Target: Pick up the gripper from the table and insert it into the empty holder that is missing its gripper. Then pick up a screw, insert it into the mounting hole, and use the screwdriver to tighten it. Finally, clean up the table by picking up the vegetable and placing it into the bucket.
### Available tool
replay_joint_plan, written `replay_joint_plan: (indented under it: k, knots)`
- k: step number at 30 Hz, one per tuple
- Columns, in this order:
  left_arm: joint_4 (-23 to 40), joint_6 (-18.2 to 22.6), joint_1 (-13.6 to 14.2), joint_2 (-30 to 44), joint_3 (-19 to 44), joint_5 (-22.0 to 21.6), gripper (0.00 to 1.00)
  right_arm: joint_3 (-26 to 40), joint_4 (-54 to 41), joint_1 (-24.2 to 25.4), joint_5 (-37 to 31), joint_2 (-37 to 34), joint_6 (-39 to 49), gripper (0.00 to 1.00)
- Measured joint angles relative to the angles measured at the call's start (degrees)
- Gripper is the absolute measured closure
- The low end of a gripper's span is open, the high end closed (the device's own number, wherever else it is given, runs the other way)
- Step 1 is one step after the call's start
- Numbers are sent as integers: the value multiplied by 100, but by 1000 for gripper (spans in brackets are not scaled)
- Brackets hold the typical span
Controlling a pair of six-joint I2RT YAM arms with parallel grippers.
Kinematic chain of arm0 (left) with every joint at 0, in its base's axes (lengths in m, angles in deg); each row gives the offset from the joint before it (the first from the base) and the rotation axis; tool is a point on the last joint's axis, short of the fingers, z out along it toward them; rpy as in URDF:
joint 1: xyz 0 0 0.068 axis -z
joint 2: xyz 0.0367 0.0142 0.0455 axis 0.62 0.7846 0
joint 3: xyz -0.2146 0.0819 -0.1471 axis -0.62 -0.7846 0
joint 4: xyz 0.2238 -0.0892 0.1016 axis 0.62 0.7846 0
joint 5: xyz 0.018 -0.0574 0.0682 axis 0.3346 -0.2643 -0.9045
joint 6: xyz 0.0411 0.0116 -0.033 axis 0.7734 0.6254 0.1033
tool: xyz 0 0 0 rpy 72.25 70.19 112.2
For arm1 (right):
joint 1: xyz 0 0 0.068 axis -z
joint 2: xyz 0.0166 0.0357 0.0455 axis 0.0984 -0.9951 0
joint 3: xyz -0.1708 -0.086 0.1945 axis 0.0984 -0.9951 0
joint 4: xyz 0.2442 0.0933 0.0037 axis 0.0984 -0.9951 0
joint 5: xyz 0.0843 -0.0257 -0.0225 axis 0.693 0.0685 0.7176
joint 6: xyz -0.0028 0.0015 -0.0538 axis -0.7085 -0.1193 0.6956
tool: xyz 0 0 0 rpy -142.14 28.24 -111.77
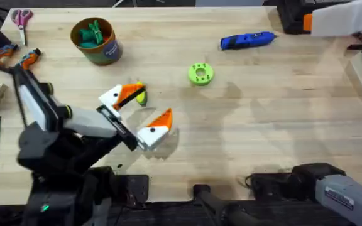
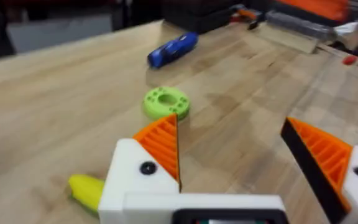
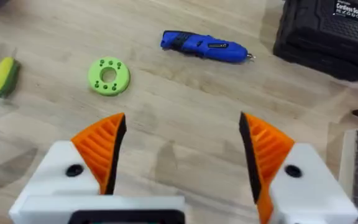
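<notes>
The vegetable (image 1: 142,98) is lying on the tabletop (image 1: 263,119), just beside one orange pad of the left gripper (image 1: 144,107), whose jaws are being held wide apart and empty. The green disc (image 1: 200,73) is sitting near the middle, with bare wood around it. The screwdriver (image 1: 247,41) is resting toward the far edge, the bucket (image 1: 96,41) at the far left. The right gripper (image 3: 182,149) is being held open over clear wood.
</notes>
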Motion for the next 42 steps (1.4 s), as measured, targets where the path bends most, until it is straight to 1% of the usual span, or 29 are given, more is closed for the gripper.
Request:
replay_joint_plan:
  k: [1,2,6,9,10,13,16,19,21,23,27,28,30,34,36,40,42]
  knots:
    - [368,-11,0,1,207,-237,15,0,2,0,0,1,-9,10]
    - [1366,-43,0,81,984,-945,15,-2,2,0,1,6,-19,10]
    - [2671,-32,0,614,2352,-1987,15,0,2,0,0,6,-31,10]
    - [3636,26,1,1382,3408,-2671,15,0,2,0,0,6,-33,10]
    - [3890,34,0,1674,3713,-2839,15,0,2,0,0,6,-33,10]
    - [4491,49,2,2701,4583,-3150,15,0,2,0,0,6,-33,11]
    - [5097,-109,0,3871,5451,-3262,15,0,0,0,0,6,-33,10]
    - [5702,-296,0,4931,6189,-3221,16,0,-23,0,0,6,-33,11]
    - [6026,-362,1,5517,6536,-3122,15,0,-35,0,0,6,-35,12]
    - [6071,-410,2,6025,6687,-3061,15,0,-35,0,2,6,-35,11]
    - [6183,-457,0,6863,6727,-2988,15,0,-70,0,0,6,-35,10]
    - [6256,-613,7,7518,6727,-3020,13,0,-224,0,0,6,-35,10]
    - [6184,-832,52,7887,6727,-3203,13,0,-298,0,0,6,-39,10]
    - [5701,-1295,301,8468,6690,-3698,15,0,-328,0,0,6,-51,10]
    - [5377,-1500,507,8623,6600,-3883,15,0,-326,0,1,6,-51,10]
    - [4672,-1823,886,8760,6259,-4035,15,0,-326,0,0,6,-51,10]
    - [4353,-1995,1004,8816,6037,-4057,15,0,-326,0,0,6,-51,10]
